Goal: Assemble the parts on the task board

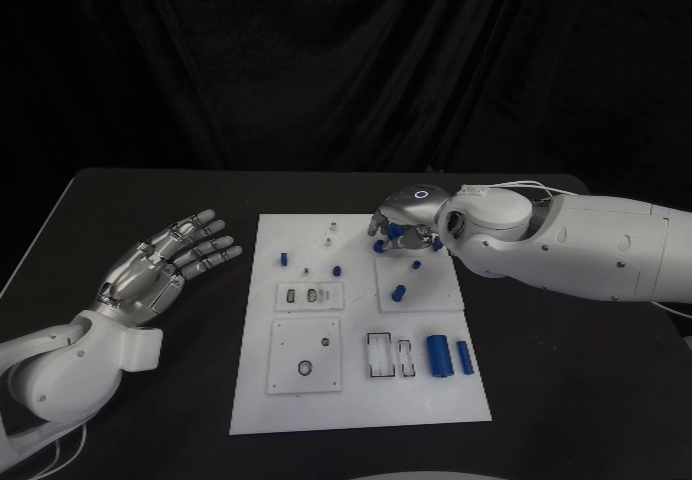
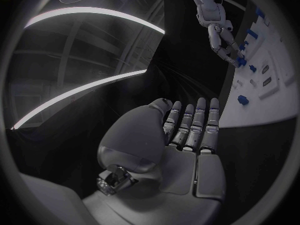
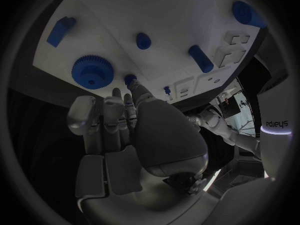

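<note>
Two hands over a black tabletop (image 1: pixel 144 195), head view first. White task board (image 1: pixel 281 405) sits mid-table, blue parts scattered on it: two cylinders (image 1: pixel 450 356) lying side by side at its right edge, near the robot, and small pegs (image 1: pixel 336 270) standing further up. Left hand (image 1: pixel 162 262) hovers off the board's left side, back of the hand showing, fingers straight and spread — holding nothing. Right arm (image 1: pixel 577 245) sweeps in over the board's far right corner, its bulk hiding that corner; right hand (image 1: pixel 404 228) points down there, fingers bunched among blue pieces.

Left wrist view: left hand (image 2: pixel 184 135) flat, fingers extended side by side, empty. Beyond it, the board (image 2: pixel 272 90) with blue pegs, and the right hand (image 2: pixel 224 42) reaching down, fingertips at a blue part.

Right wrist view: right hand (image 3: pixel 125 130) reaches toward the board (image 3: pixel 162 15), fingertips near a small blue peg (image 3: pixel 130 79) just beside a blue gear (image 3: pixel 92 71) — whether it grips anything, cannot tell. A longer blue cylinder (image 3: pixel 200 58) stands well apart.
</note>
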